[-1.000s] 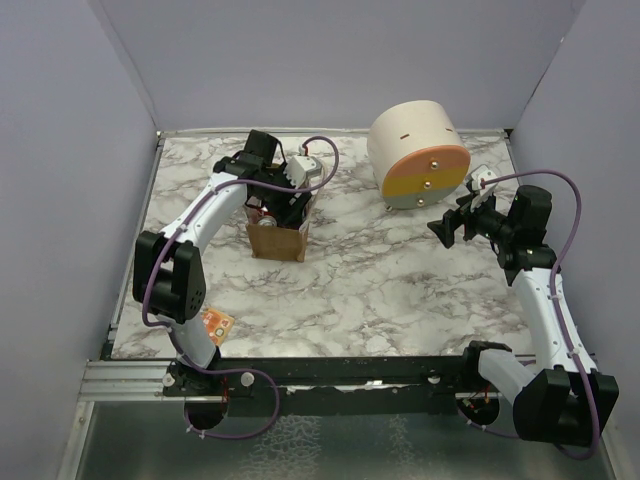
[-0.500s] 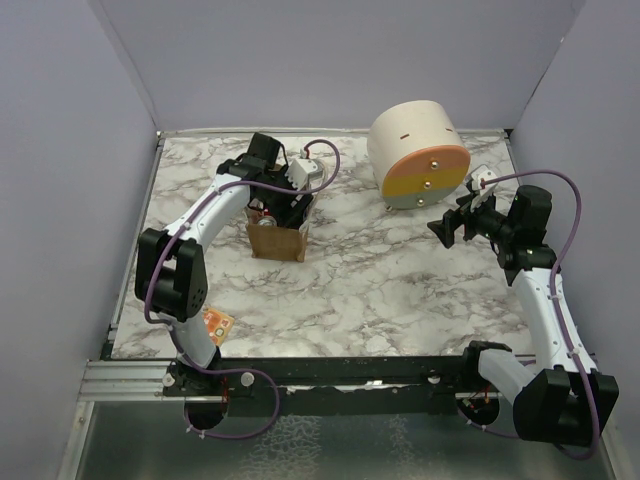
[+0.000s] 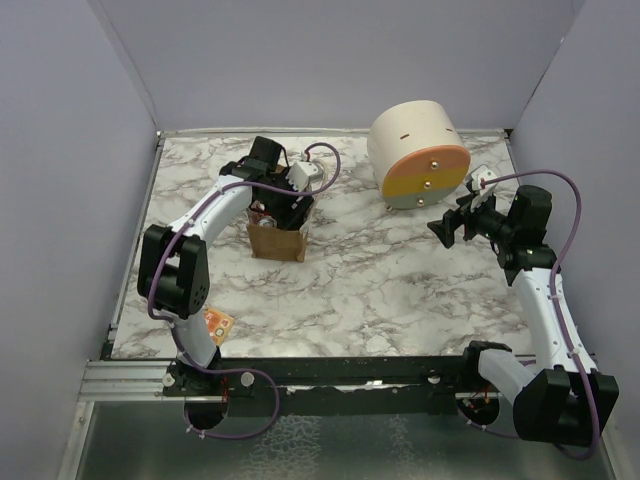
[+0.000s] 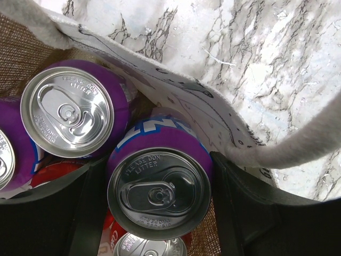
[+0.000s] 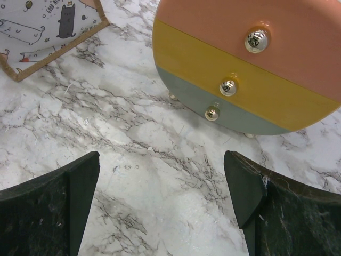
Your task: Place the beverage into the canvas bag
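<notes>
Two arms work over the marble table (image 3: 380,280) in the overhead view: the left gripper (image 3: 284,207) is sunk into the open top of the canvas bag (image 3: 277,241), which stands upright at the left rear, while the right gripper (image 3: 440,228) hovers well apart from it, just in front of the cream cylinder (image 3: 412,140) lying on its side. An orange card (image 3: 217,323) lies at the near left edge. From the left wrist, both black fingers (image 4: 241,213) press the sides of a purple beverage can (image 4: 159,194), upright and inside the bag, beside a second purple can (image 4: 68,111) (a third shows only as a sliver at the left edge) and above a red can (image 4: 150,248); a cream handle (image 4: 298,145) arcs past. From the right wrist, the fingers stand wide apart over bare marble with nothing between them, facing the cylinder's banded front and its three metal knobs (image 5: 228,87).
</notes>
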{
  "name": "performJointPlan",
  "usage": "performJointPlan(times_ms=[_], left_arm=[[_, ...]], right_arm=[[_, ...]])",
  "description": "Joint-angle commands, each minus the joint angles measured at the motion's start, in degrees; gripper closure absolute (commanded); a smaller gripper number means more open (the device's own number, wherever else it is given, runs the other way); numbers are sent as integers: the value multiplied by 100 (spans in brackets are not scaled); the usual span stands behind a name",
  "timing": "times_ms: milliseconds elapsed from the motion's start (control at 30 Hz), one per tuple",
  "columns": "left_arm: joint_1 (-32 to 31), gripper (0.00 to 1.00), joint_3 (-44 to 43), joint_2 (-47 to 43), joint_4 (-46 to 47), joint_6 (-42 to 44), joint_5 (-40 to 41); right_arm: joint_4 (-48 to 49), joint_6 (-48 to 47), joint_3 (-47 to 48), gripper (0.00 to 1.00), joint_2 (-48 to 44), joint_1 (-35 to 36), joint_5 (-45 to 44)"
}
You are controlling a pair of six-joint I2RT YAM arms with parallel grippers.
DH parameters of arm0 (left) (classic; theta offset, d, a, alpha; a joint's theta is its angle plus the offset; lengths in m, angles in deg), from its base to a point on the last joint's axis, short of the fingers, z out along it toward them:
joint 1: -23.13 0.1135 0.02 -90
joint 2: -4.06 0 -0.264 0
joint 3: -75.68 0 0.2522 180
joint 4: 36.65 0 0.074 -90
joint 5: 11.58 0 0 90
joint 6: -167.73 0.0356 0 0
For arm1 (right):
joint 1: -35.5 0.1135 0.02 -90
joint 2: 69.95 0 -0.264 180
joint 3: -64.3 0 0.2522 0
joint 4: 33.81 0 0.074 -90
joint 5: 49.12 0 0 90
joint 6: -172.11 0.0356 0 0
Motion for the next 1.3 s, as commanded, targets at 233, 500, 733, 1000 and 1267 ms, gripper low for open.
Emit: performJointPlan(times_ms=[233, 500, 733, 1000, 1267], left_arm=[[-18, 43, 70, 117, 150, 112, -5], [-34, 37, 64, 150, 107, 271, 14], [-42, 30, -11, 204, 65, 320, 17], [-57, 23, -61, 270, 56, 324, 33], [-62, 20, 34, 173, 164, 289, 112]], right_arm=[[171, -58, -84, 0, -81, -33, 85], [171, -49, -79, 0, -42, -33, 89], [171, -49, -83, 0, -33, -33, 92], [180, -57, -93, 0, -45, -33, 69], [175, -58, -93, 0, -34, -33, 104]])
